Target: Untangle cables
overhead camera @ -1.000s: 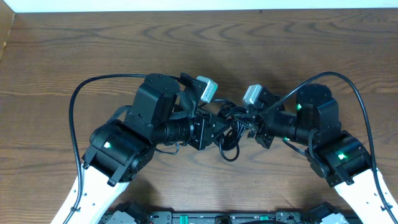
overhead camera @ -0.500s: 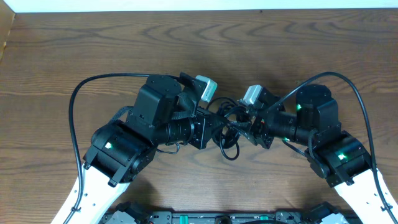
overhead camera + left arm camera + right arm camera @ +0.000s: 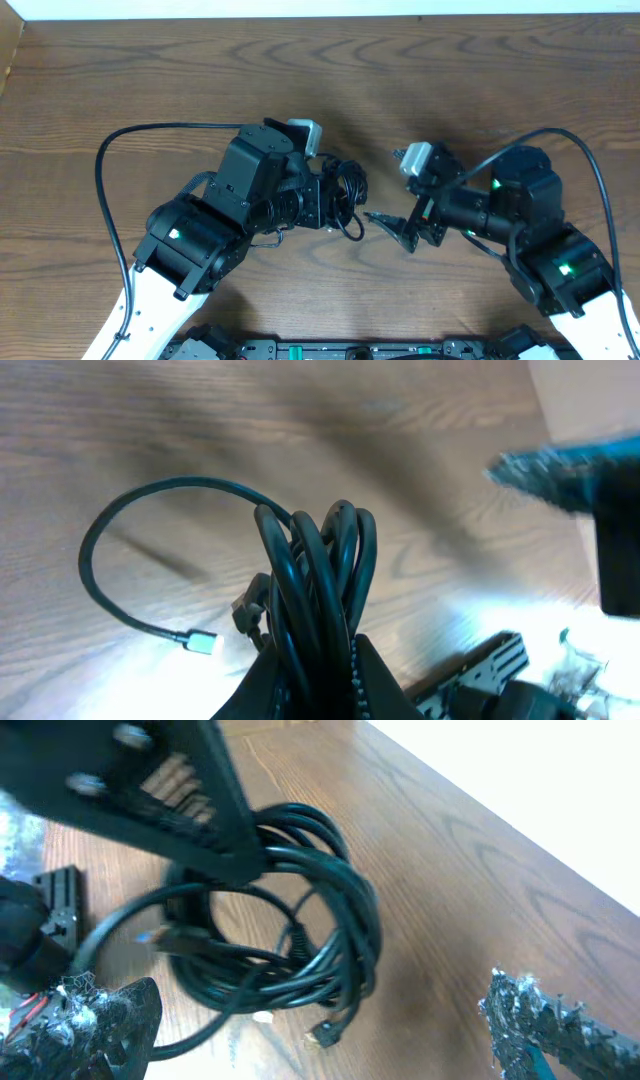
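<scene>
The cables (image 3: 353,186) are a bunch of thin black loops held well above the wooden table. My left gripper (image 3: 336,200) is shut on them. In the left wrist view the cables (image 3: 318,565) rise from between my closed fingers (image 3: 375,680), and one cord curls out left to a silver plug (image 3: 203,643). My right gripper (image 3: 393,230) stands open a short way right of the bundle, touching nothing. In the right wrist view the cables (image 3: 290,935) hang ahead of my wide-spread right gripper (image 3: 320,1030), with a small plug (image 3: 325,1033) dangling lowest.
The wooden table (image 3: 320,80) stretches away behind both arms. Each arm trails a thicker black cable: the left arm's cable (image 3: 115,165) and the right arm's cable (image 3: 590,180). A pale wall edge (image 3: 300,8) runs along the far side.
My right gripper has opened and let go of the cables. My left gripper has closed tighter and carried the bundle a little left.
</scene>
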{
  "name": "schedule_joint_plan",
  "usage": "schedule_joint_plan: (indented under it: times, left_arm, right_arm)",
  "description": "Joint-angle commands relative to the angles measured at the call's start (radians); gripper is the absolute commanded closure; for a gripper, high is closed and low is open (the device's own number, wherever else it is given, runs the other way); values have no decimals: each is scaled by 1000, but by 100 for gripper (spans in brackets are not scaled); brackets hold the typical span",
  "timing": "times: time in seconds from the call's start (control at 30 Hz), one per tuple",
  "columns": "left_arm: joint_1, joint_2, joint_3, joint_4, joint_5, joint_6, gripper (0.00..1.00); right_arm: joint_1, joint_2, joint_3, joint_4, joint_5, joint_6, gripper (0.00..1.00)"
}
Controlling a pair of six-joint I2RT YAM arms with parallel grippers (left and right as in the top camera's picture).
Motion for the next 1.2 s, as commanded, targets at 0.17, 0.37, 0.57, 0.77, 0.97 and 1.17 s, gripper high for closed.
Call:
schedule_joint_plan:
  times: [0.17, 0.37, 0.57, 0.77, 0.97, 1.17]
  left_arm:
    - [-1, -8, 19, 64, -25, -220, 93]
    - [-4, -8, 19, 104, 8, -269, 93]
    - [-17, -8, 19, 140, 9, -359, 92]
    - [-56, -8, 19, 188, 9, -430, 92]
    - [-80, -8, 19, 201, 8, -445, 93]
    - [-80, -8, 19, 198, -4, -359, 93]
  right_arm:
    - [5, -15, 3, -7, -132, -7, 1]
    - [5, -15, 3, -7, -138, -10, 14]
    - [5, -15, 3, -7, -137, -10, 20]
    - [5, -15, 2, -7, -125, -10, 46]
    - [5, -15, 2, -30, -24, -8, 95]
    - [4, -27, 3, -51, -25, -8, 99]
